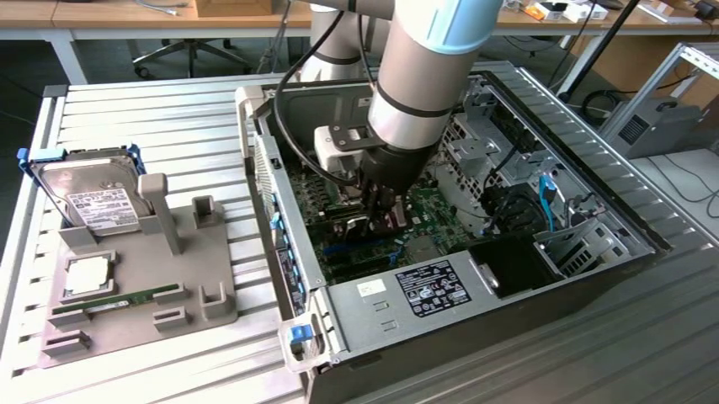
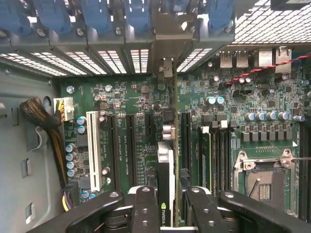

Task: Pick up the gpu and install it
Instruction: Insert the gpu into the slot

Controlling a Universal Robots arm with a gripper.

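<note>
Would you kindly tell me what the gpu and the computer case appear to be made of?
The gpu: dark board, probably fibreglass laminate, edge-on, with a shiny silver end that looks like metal. The computer case: matte grey sheet metal, judging by punched vents and folded edges.

You're working on a pale slatted metal table [image 1: 146, 109] that runs from 7 to 11 o'clock in the exterior view. At 5 o'clock the surface turns to a darker grey ribbed top [image 1: 629, 337]. Up at 12 there's a wood-topped workbench [image 1: 101, 21] on white legs with a cardboard box [image 1: 231, 7] sitting on it. An office chair base [image 1: 191, 52] is parked under it on the dark floor [image 1: 23, 59]. Around 2 o'clock there's an aluminium frame post [image 1: 696, 59] and a grey vented box [image 1: 646, 126]. The light is soft and even.
</note>
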